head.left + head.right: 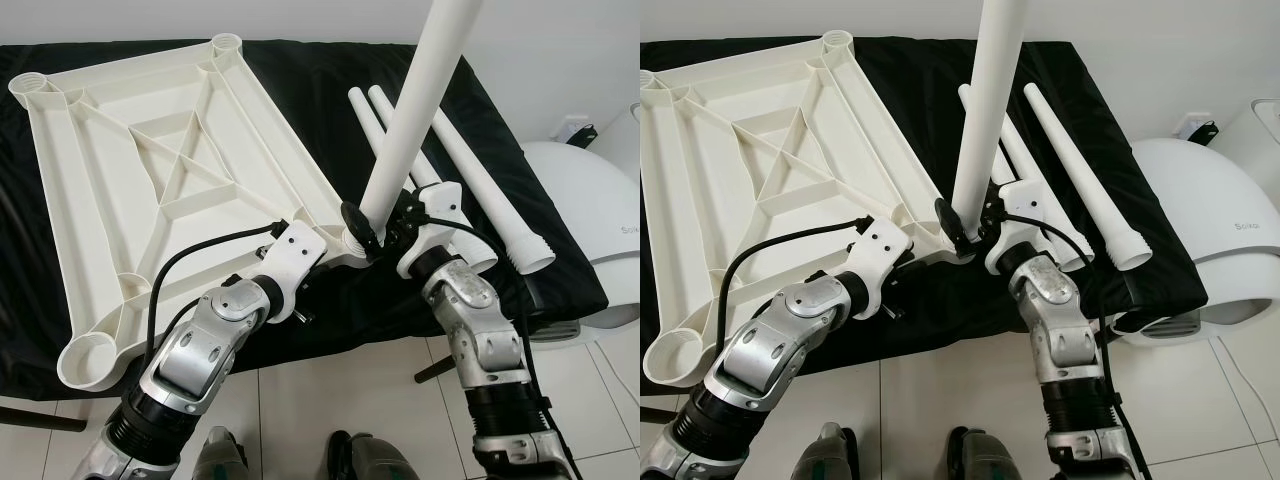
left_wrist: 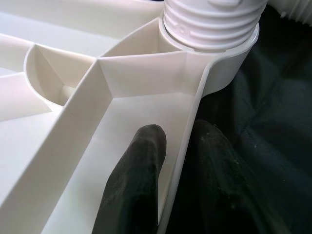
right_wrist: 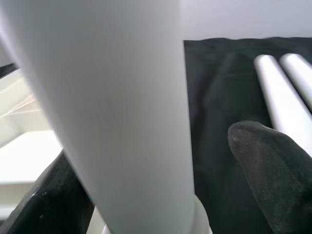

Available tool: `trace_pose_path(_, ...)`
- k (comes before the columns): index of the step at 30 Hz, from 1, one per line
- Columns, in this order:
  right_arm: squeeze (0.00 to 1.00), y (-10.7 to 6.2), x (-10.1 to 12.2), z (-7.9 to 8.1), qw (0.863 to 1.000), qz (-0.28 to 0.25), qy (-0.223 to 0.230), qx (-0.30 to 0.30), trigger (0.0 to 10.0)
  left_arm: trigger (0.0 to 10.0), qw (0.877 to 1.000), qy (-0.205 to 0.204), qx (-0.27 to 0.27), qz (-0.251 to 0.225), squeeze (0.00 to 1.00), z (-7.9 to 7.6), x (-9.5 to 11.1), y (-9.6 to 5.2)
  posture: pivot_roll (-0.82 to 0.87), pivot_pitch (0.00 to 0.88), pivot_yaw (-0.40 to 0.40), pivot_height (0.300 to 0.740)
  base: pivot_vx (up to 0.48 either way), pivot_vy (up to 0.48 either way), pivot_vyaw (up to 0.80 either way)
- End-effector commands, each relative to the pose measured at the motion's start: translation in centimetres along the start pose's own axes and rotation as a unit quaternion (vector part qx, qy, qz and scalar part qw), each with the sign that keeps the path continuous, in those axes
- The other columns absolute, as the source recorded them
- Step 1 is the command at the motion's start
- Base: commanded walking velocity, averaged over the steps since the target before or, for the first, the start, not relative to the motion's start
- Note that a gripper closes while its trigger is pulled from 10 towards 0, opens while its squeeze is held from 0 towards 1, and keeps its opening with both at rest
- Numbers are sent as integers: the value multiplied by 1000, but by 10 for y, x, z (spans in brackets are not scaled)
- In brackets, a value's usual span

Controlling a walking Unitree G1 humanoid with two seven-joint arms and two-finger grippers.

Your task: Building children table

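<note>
A white plastic tabletop [image 1: 150,150] lies upside down on a black-covered surface, with a round socket at each corner. A long white leg [image 1: 415,110] stands upright in the near right socket, its threaded end [image 2: 209,24] seated in the ring. My right gripper [image 1: 378,228] sits around the base of this leg. One finger rests against it, and a gap shows beside the other finger [image 3: 273,165]. My left gripper [image 2: 180,131] is shut on the tabletop's rim just beside that socket, one finger inside the wall and one outside. Spare legs [image 1: 480,190] lie on the cloth to the right.
The near left socket [image 1: 90,360] overhangs the black cover's front edge [image 1: 330,330]. A white rounded appliance [image 1: 590,220] stands at the right, a plug [image 1: 575,128] behind it. Tiled floor and my feet [image 1: 360,455] are below.
</note>
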State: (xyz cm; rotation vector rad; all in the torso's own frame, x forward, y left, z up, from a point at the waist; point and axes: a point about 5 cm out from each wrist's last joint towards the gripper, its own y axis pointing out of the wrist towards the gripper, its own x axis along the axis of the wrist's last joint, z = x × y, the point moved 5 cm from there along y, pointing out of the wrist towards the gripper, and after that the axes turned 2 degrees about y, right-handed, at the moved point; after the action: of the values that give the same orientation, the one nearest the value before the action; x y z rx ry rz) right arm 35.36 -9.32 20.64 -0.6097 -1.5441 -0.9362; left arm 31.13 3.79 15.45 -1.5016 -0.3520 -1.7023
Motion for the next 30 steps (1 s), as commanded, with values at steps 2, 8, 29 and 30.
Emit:
trace_pose_path(2, 1000, -3, 3, -1, 999, -6, 3, 45, 10000, 10000, 999, 6, -28, -15, 0, -10, 8, 2, 51, 179, -65, 740, 0, 0, 0)
trace_pose_path(8, 0, -3, 1, -3, 994, 8, -4, 106, 10000, 10000, 999, 6, -29, -17, 0, -10, 9, 2, 51, 174, -62, 740, 0, 0, 0)
trace_pose_path(29, 0, 8, -25, -16, 956, 87, -37, 276, 10000, 10000, 999, 9, -29, -20, 0, -11, 10, 3, 71, 143, -58, 740, 0, 0, 0)
trace_pose_path(30, 0, 11, -25, -16, 955, 89, -39, 281, 10000, 10000, 999, 10, -30, -20, 0, -11, 10, 3, 72, 140, -58, 740, 0, 0, 0)
